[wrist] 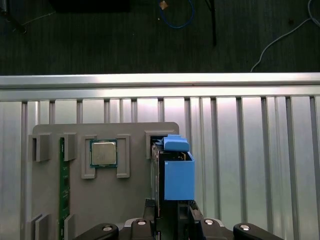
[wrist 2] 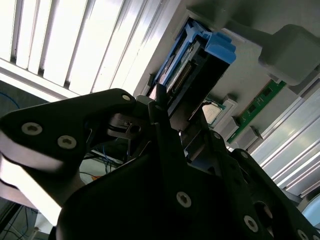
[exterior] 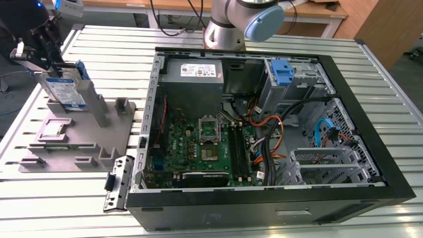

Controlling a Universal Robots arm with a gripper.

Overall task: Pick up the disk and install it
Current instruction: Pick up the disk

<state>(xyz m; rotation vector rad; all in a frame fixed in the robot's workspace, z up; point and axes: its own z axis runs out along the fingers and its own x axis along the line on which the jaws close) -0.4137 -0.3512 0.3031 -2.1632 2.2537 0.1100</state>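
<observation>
Pick step: hand at disk top end, can't tell if clamped. Disk upright in grey holder, tabletop edge at the exterior view's left, outside PC case. Needs firm grip, straight pull.

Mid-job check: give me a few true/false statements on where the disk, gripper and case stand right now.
1. The disk stands on edge in the grey holder. True.
2. The disk is inside the computer case. False: it is outside, to the exterior view's left of the case.
3. The gripper hangs over the motherboard. False: it is at the disk's upper edge.
4. A processor chip lies in a holder pocket beside the disk. True.
</observation>
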